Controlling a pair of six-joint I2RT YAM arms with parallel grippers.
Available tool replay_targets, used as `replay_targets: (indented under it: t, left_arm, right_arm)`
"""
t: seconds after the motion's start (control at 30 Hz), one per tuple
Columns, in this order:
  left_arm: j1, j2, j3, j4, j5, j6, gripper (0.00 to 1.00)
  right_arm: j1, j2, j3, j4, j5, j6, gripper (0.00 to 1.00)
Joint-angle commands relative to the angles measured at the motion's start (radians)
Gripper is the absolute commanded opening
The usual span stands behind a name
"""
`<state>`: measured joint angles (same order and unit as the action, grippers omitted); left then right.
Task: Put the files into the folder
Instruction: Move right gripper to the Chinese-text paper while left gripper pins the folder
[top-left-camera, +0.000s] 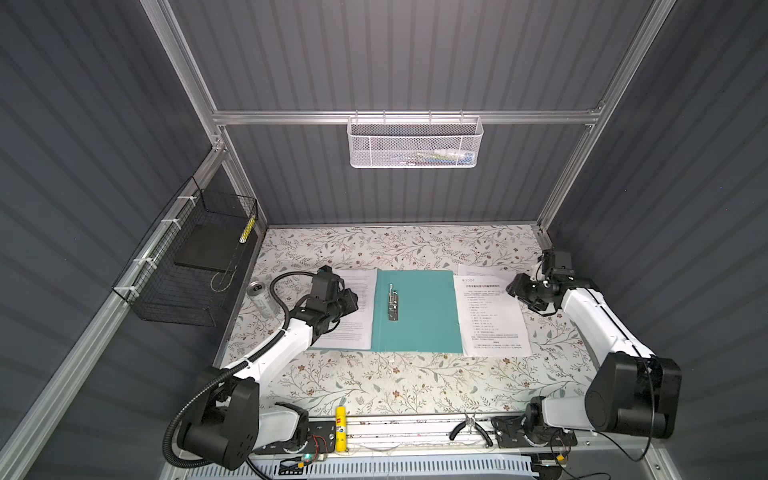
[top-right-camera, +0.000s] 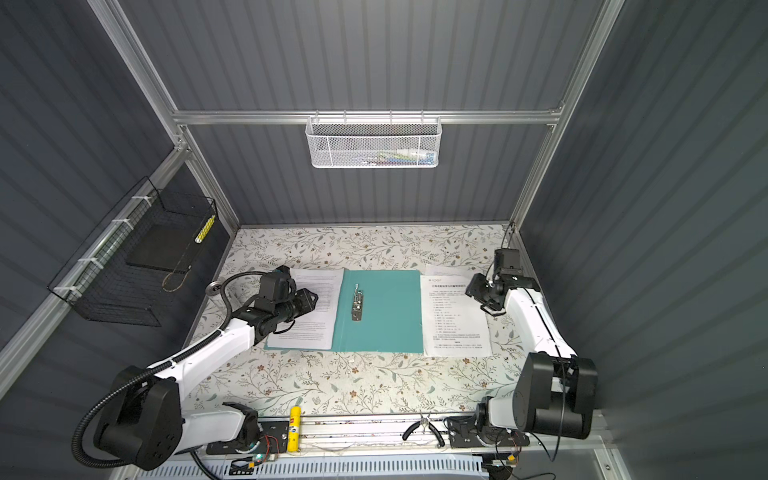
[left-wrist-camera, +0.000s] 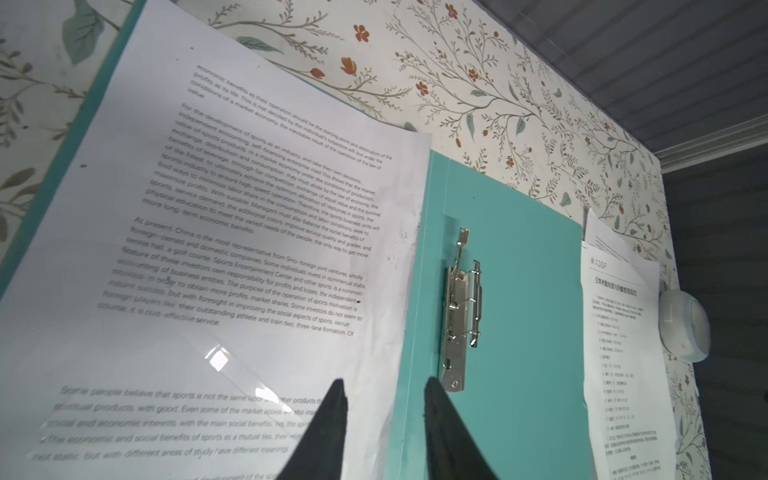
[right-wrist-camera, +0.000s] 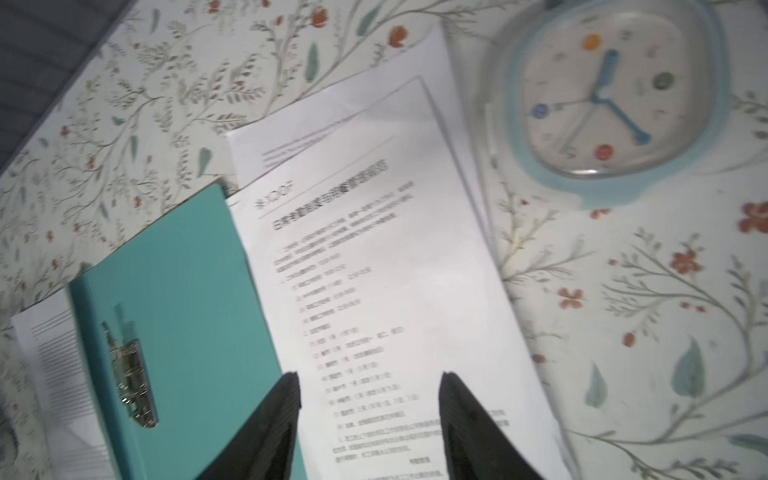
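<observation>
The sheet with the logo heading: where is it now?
The sheet lies flat on the table, right of centre in both top views, its left edge at the teal folder's right edge.

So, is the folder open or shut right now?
Open. The folder lies spread flat on the table, inside face up, with its silver clip exposed and bare.

Ahead of your left gripper (left-wrist-camera: 384, 380) only the metal clip (left-wrist-camera: 457, 316) juts up (the folder (left-wrist-camera: 519, 270) lies flat); a clock (right-wrist-camera: 611, 95) stands just beyond your right gripper (right-wrist-camera: 370, 374).
</observation>
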<state>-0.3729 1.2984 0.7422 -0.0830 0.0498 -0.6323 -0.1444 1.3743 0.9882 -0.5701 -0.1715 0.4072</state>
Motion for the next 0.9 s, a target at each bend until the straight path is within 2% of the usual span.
replay_targets:
  t: [0.0, 0.2, 0.5, 0.87]
  left_arm:
    - [-0.009, 0.025, 0.043, 0.042, 0.050, 0.047, 0.34]
    - [-0.020, 0.079, 0.046, 0.099, 0.099, 0.043, 0.35]
    - [-0.024, 0.116, 0.039, 0.125, 0.133, 0.045, 0.35]
    - [-0.026, 0.122, 0.011, 0.149, 0.134, 0.025, 0.35]
  right_arm:
    - [-0.039, 0.014, -0.021, -0.017, 0.037, -0.007, 0.57]
    - [-0.087, 0.105, -0.066, -0.015, 0.095, 0.018, 0.58]
    - [-0.103, 0.189, -0.115, 0.023, 0.110, 0.044, 0.58]
    - [-0.132, 0.228, -0.135, 0.089, -0.020, 0.049, 0.56]
